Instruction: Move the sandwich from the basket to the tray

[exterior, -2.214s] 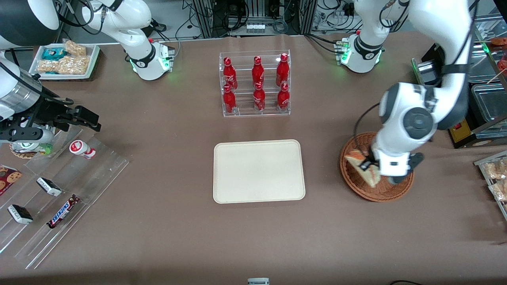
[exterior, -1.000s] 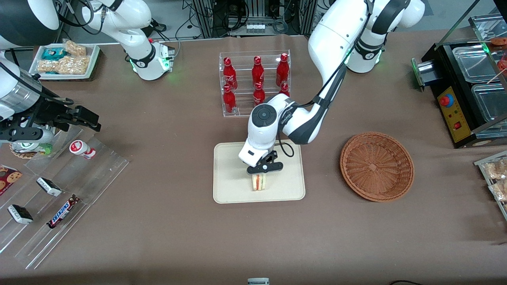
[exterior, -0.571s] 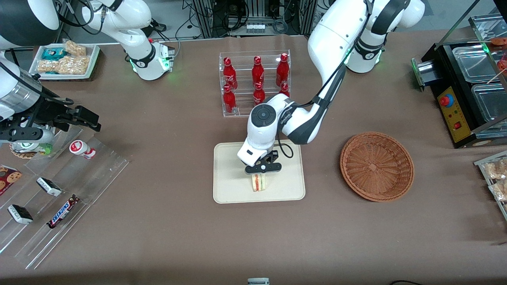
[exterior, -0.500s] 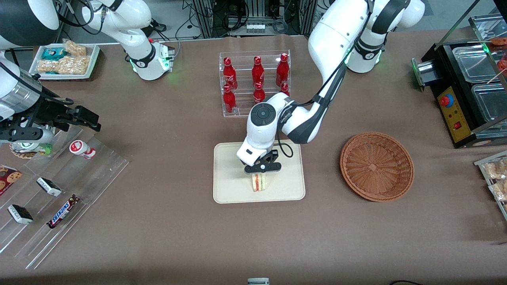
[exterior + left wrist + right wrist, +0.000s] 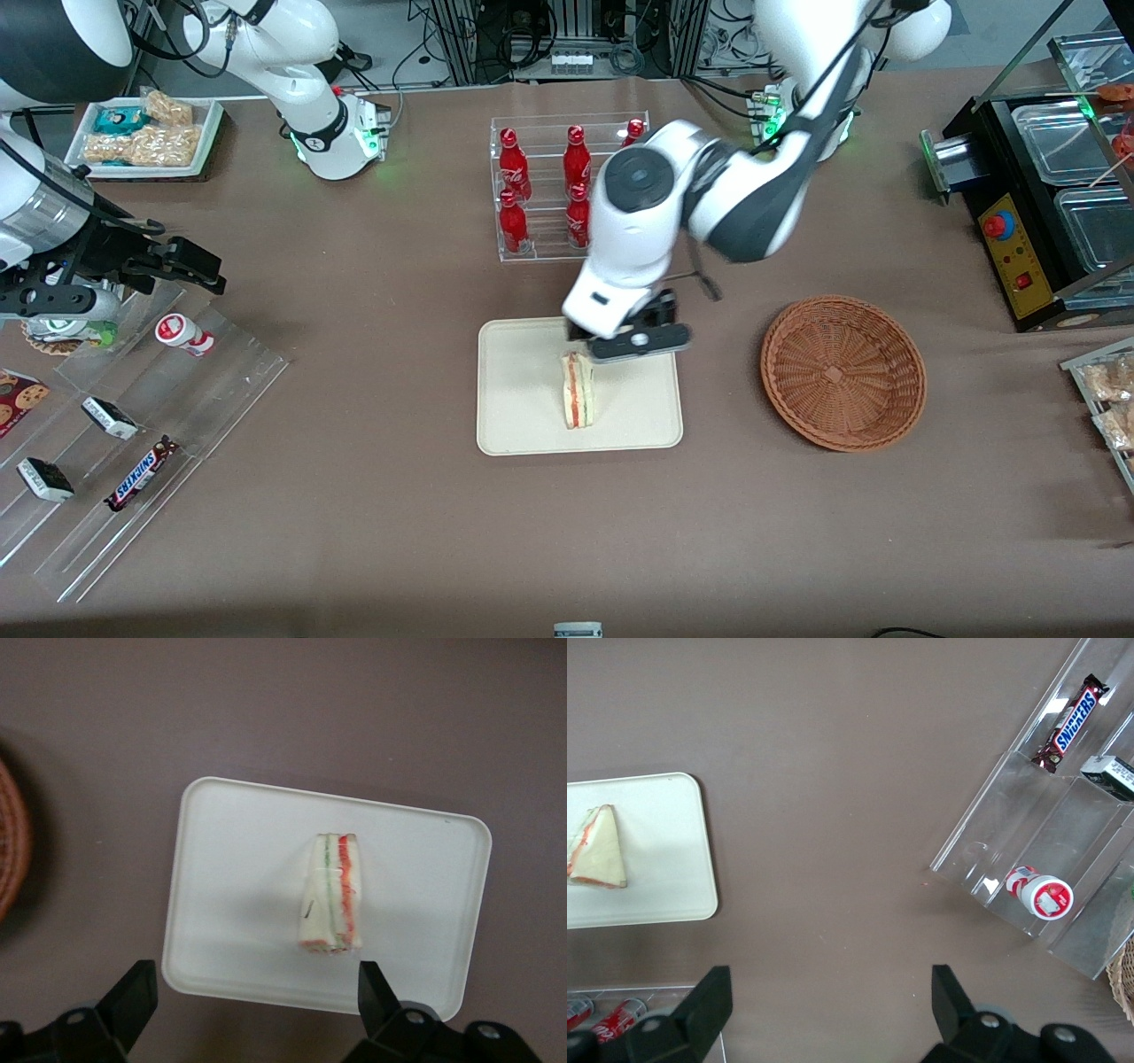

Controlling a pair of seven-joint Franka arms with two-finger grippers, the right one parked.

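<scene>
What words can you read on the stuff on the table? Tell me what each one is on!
"SNICKERS": on the candy bar in the clear rack.
Red bottles: white script, too small to read.
Sandwich, tray, basket and raised open gripper: no words.

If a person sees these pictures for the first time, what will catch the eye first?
Probably the sandwich, standing on edge on the cream tray at mid-table. Just above it hangs the open gripper, holding nothing. The wicker basket lies beside the tray, toward the working arm's end.
</scene>
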